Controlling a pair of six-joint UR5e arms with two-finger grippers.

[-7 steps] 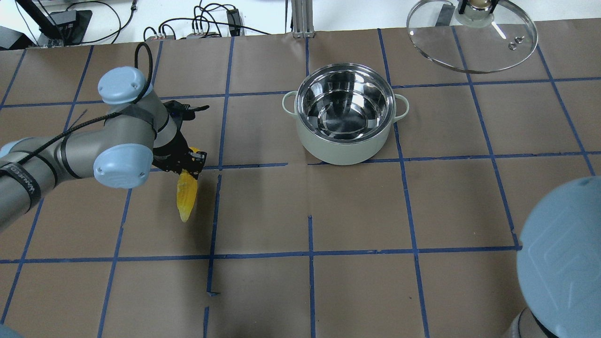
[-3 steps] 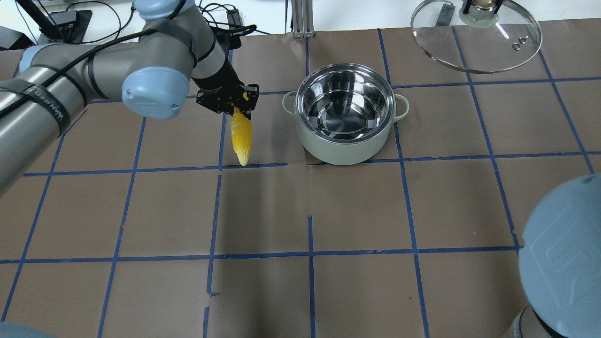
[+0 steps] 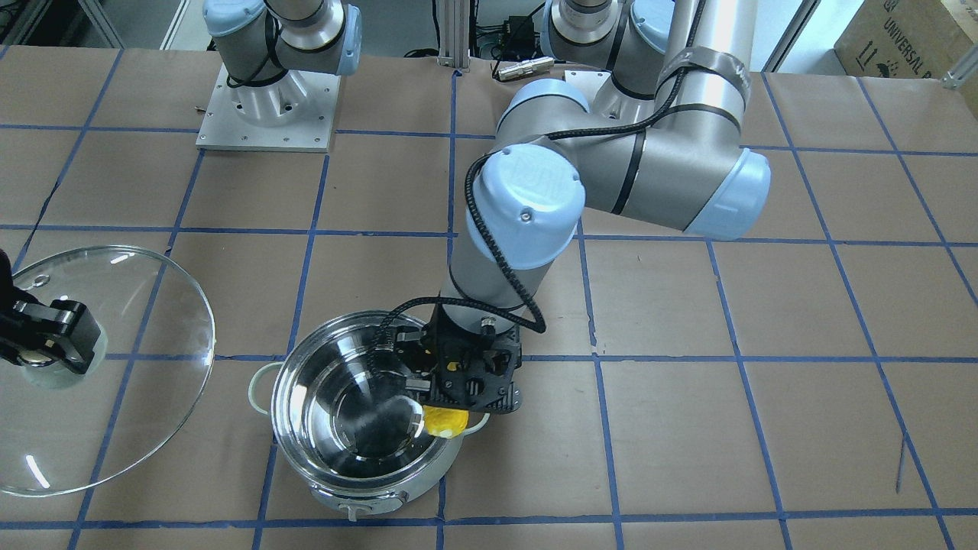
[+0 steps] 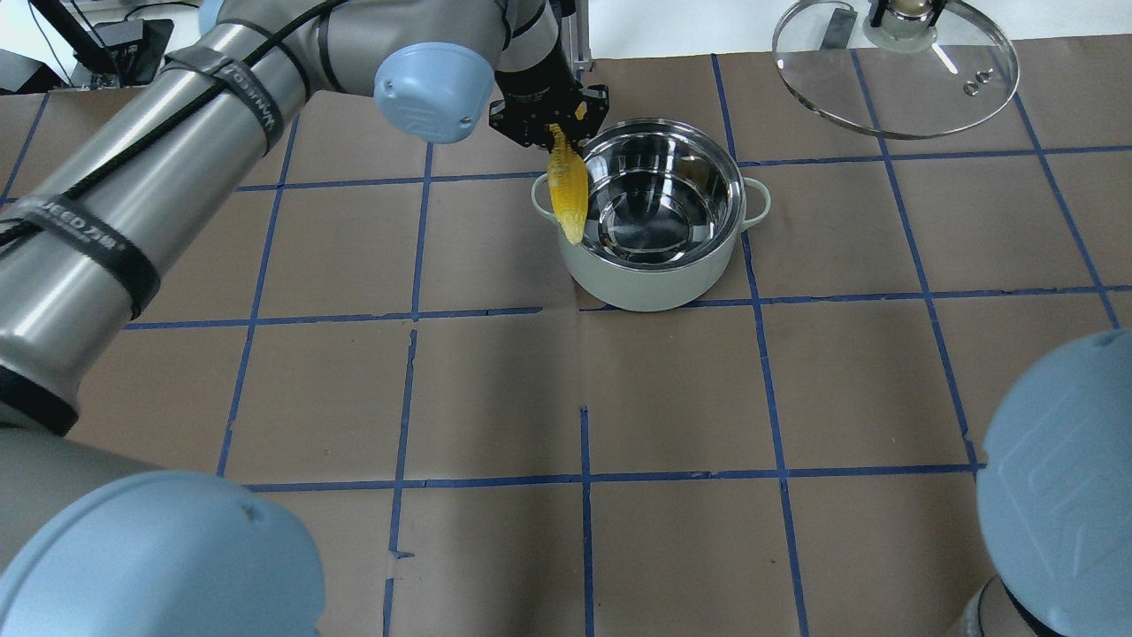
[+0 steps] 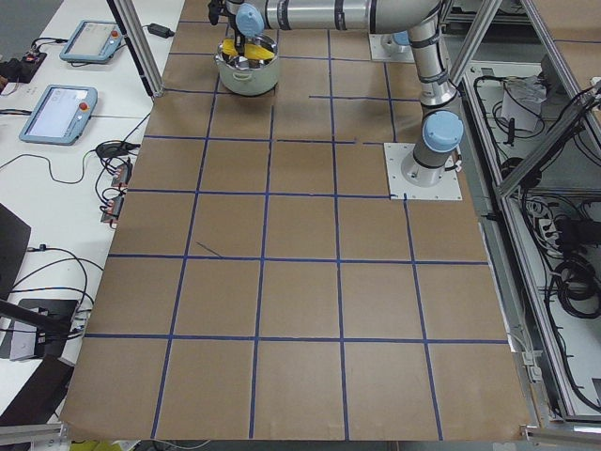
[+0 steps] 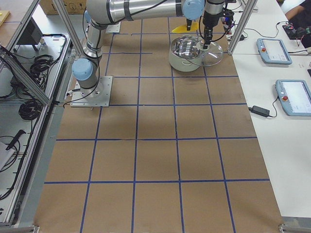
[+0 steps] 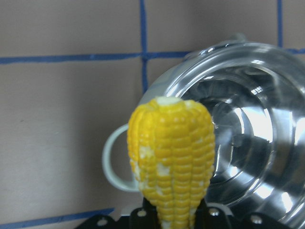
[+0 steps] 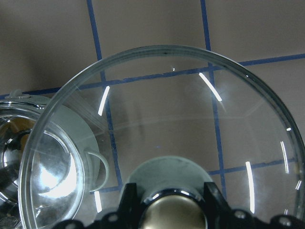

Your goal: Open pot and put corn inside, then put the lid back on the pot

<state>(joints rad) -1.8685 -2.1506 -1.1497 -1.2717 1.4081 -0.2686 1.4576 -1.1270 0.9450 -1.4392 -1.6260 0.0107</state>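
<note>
The mint-green pot (image 4: 650, 279) stands open on the table, its steel inside bare; it also shows in the front view (image 3: 367, 489). My left gripper (image 4: 553, 124) is shut on the thick end of the yellow corn (image 4: 568, 190), which hangs tip-down over the pot's left rim and handle. The left wrist view shows the corn (image 7: 171, 157) above the rim, next to the pot's handle (image 7: 112, 162). My right gripper (image 3: 38, 336) is shut on the knob of the glass lid (image 3: 114, 367) and holds it in the air beside the pot, at the far right of the overhead view (image 4: 893, 84).
Brown paper with a blue tape grid covers the table (image 4: 584, 398). Cables and an aluminium post (image 4: 570, 35) lie past the far edge. My right arm's elbow (image 4: 1061, 478) fills the overhead view's lower right corner.
My left arm has carried the corn from the left part of the table up and to the right, to the pot's left rim. The lid has stayed almost still.
</note>
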